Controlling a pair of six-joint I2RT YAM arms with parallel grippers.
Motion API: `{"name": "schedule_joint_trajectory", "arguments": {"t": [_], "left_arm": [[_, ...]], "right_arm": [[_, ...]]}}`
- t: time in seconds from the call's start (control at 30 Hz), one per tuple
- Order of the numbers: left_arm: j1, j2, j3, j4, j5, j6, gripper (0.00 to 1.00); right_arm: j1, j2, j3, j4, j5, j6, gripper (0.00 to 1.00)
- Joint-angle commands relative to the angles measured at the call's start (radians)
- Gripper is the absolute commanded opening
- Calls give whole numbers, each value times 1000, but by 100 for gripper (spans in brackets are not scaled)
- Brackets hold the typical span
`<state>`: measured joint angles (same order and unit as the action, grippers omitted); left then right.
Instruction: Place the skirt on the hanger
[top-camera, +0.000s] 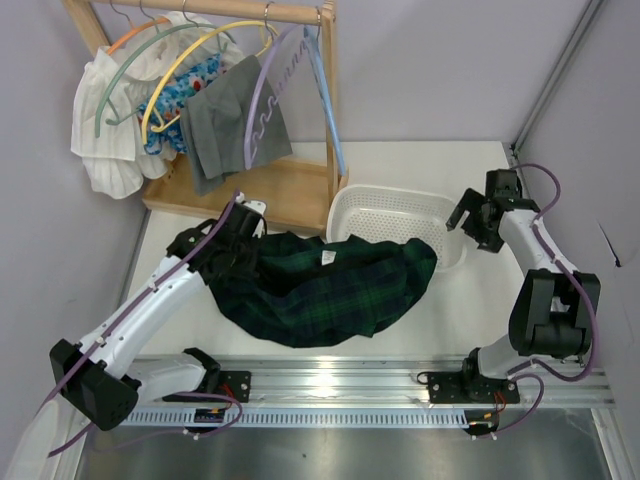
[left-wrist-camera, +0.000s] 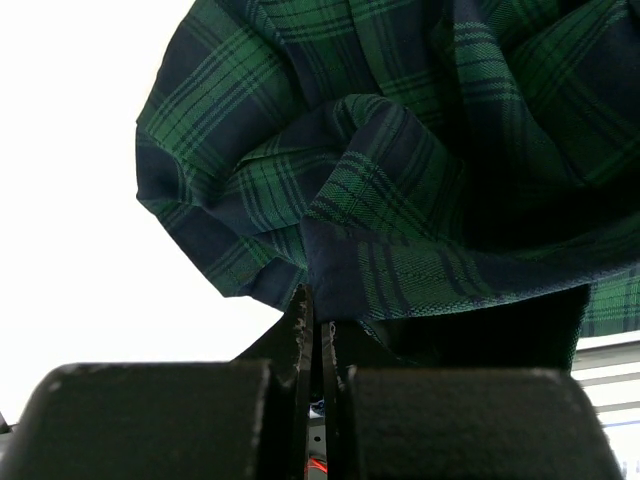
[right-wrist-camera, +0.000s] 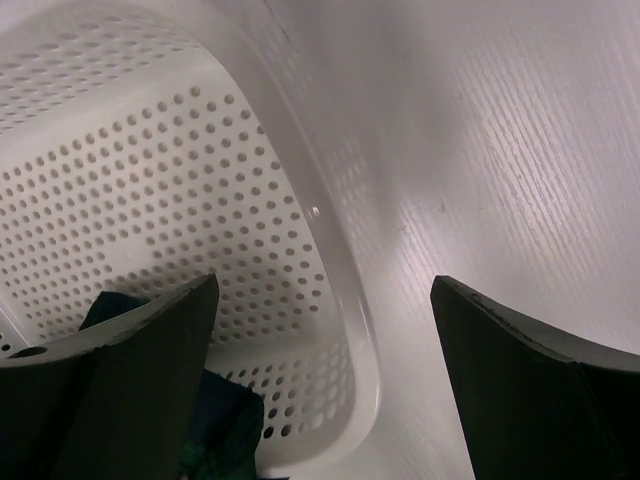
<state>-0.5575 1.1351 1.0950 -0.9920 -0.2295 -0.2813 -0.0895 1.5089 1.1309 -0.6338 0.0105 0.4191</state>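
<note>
The dark green and navy plaid skirt (top-camera: 330, 285) lies bunched on the white table, and its right end drapes into the white perforated basket (top-camera: 395, 192). A small white label (top-camera: 327, 258) shows on top of it. My left gripper (top-camera: 240, 250) is shut on the skirt's left edge; in the left wrist view the jaws (left-wrist-camera: 322, 312) pinch a folded hem of the skirt (left-wrist-camera: 400, 180). My right gripper (top-camera: 462, 222) is open and empty above the basket's right end (right-wrist-camera: 325, 285). The lavender hanger (top-camera: 257, 95) hangs on the wooden rack at the back left, in front of a grey garment.
The wooden rack (top-camera: 300, 190) also holds a grey garment (top-camera: 225, 120), a white ruffled garment (top-camera: 105, 140), a yellow hanger (top-camera: 213, 33) and a light blue hanger (top-camera: 325, 100). The basket rim (right-wrist-camera: 345, 300) and a bit of skirt (right-wrist-camera: 215, 430) show below the right fingers. A metal rail (top-camera: 330, 380) runs along the near edge.
</note>
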Motion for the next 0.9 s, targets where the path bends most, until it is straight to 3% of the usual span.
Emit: {"name": "schedule_joint_trajectory", "arguments": {"t": [0.0,0.07,0.13,0.17,0.2,0.23,0.3,0.67,0.87], "left_arm": [[10,-11,45,18,22,30,0],[10,-11,46,16,25,28,0],[10,-14,48,15,24,27,0],[10,-15,48,16,22,27,0],[10,-15,45,15,22,24,0],[10,-20,46,15,19,22,0],[10,-21,42,12,19,16,0],[10,-41,16,27,16,-33,0],[10,-41,9,44,35,-47,0]], "right_arm": [[13,45,23,138,40,-29,93],[14,98,39,152,46,-34,87],[14,129,52,169,60,-31,70],[13,152,64,175,63,-32,59],[11,163,73,180,65,-31,32],[5,169,82,184,69,-26,16],[-3,192,116,190,82,-20,0],[-56,382,375,157,54,-69,0],[-44,329,457,80,5,-95,51]]}}
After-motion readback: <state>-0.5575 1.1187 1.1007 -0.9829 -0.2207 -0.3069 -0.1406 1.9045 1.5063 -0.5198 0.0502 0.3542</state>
